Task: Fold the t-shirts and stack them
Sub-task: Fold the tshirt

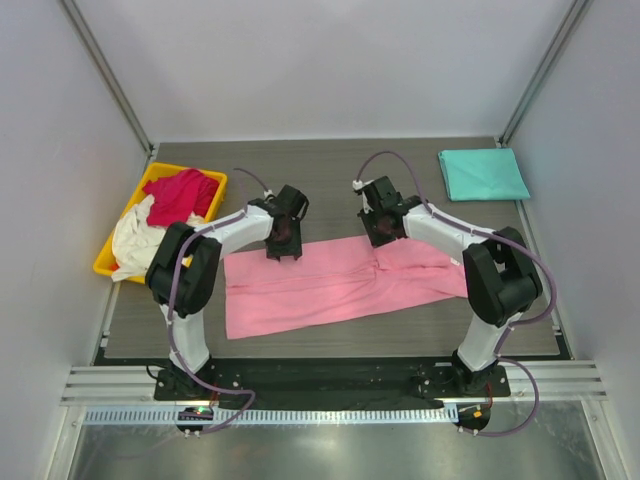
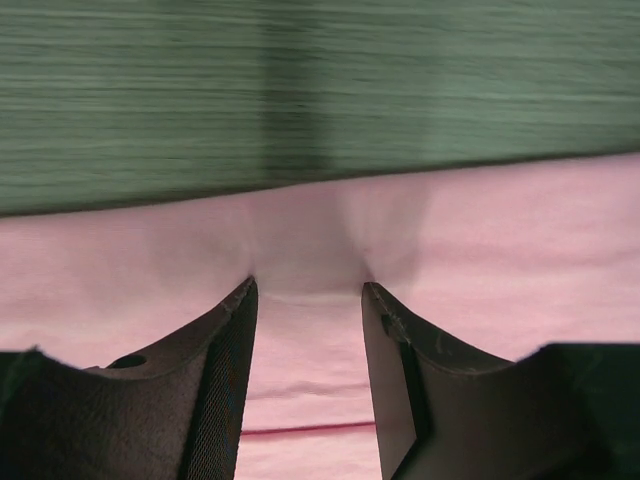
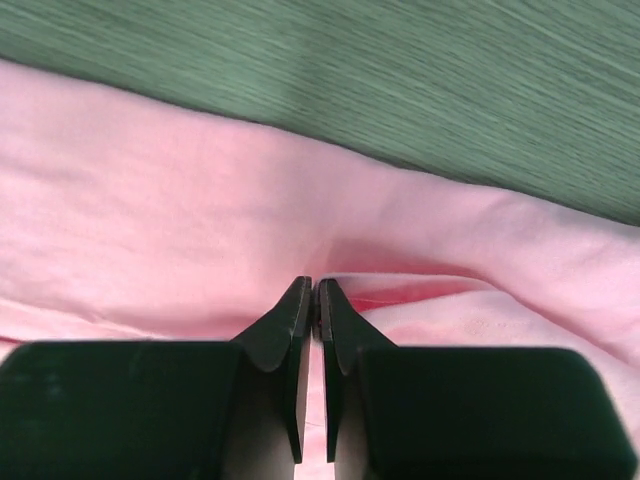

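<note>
Over the pink t-shirt (image 1: 330, 285), left gripper (image 2: 308, 290) is part open; right gripper (image 3: 314, 287) pinches it.

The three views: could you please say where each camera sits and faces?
Top external: above and behind the bases, looking down on table and pink t-shirt; left arm, right arm show.
Left wrist: wrist-mounted, looking past the open left gripper at the shirt's edge.
Right wrist: wrist-mounted, looking past the right gripper, shut on the shirt.
All three share the shirt.
</note>
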Tool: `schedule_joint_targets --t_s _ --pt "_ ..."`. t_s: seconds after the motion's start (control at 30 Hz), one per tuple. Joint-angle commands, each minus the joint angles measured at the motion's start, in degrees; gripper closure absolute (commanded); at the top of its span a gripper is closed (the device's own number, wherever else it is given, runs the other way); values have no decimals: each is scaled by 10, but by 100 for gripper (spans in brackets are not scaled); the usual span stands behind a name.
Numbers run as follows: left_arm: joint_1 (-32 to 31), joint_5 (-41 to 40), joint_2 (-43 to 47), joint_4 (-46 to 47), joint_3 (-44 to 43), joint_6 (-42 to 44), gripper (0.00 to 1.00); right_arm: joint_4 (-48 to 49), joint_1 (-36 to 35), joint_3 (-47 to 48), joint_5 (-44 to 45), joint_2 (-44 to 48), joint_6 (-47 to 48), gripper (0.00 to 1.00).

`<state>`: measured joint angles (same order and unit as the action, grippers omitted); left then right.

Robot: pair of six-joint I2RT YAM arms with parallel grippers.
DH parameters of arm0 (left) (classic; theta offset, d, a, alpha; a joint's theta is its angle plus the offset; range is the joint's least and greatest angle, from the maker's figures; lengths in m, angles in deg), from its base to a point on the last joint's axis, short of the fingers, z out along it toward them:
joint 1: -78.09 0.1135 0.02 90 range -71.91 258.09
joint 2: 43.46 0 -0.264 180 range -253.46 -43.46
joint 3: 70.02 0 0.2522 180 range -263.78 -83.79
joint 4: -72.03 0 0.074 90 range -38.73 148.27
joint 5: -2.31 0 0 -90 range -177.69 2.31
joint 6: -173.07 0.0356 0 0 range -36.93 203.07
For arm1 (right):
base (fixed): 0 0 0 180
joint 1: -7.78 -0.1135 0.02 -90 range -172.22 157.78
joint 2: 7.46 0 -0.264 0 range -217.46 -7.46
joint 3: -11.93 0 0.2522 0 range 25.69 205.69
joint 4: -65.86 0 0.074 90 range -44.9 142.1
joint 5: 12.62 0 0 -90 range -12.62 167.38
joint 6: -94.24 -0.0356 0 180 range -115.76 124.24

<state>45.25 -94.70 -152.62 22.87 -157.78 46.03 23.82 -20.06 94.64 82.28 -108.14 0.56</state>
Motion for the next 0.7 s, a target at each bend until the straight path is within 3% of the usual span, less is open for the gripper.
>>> schedule_joint_targets --t_s 0.0,0.17,0.27,0.43,0.67 --pt "24 -44 25 -25 17 14 52 17 -20 18 14 0 25 86" --pt "50 -74 11 -44 13 19 52 -12 -20 41 40 13 15 63" --pt "51 -73 11 -44 17 20 52 -26 -8 56 66 36 -14 55" --pt "51 -48 13 -36 16 24 52 -54 47 88 58 36 -56 53" --pt "51 -64 25 -55 1 28 51 -75 134 83 76 0 -84 65"
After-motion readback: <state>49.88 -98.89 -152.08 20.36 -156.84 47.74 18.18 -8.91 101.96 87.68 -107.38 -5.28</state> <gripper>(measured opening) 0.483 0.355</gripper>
